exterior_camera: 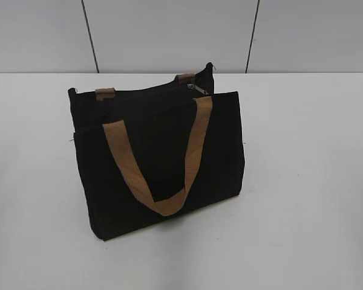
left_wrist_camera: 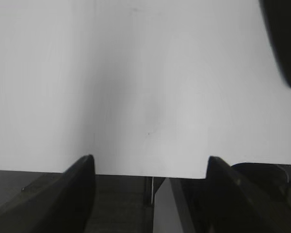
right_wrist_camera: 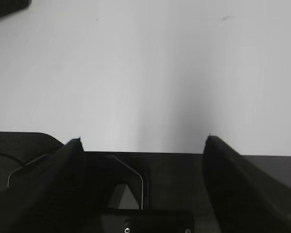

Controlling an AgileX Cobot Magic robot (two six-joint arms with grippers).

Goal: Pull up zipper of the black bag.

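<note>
The black bag [exterior_camera: 160,154] stands upright in the middle of the white table [exterior_camera: 308,181], with a tan loop handle [exterior_camera: 163,151] hanging down its front and two tan strap tabs on top. The small silver zipper [exterior_camera: 198,89] sits at the right end of the top zip track. Neither gripper shows in the exterior view. In the left wrist view my left gripper [left_wrist_camera: 150,167] is open and empty over the table's near edge; a dark corner of the bag [left_wrist_camera: 283,43] shows at upper right. In the right wrist view my right gripper [right_wrist_camera: 143,145] is open and empty.
A grey panelled wall [exterior_camera: 169,33] rises behind the table's far edge. White tabletop lies on both sides of the bag and in front of it. A dark shape [right_wrist_camera: 7,7] sits at the top left corner of the right wrist view.
</note>
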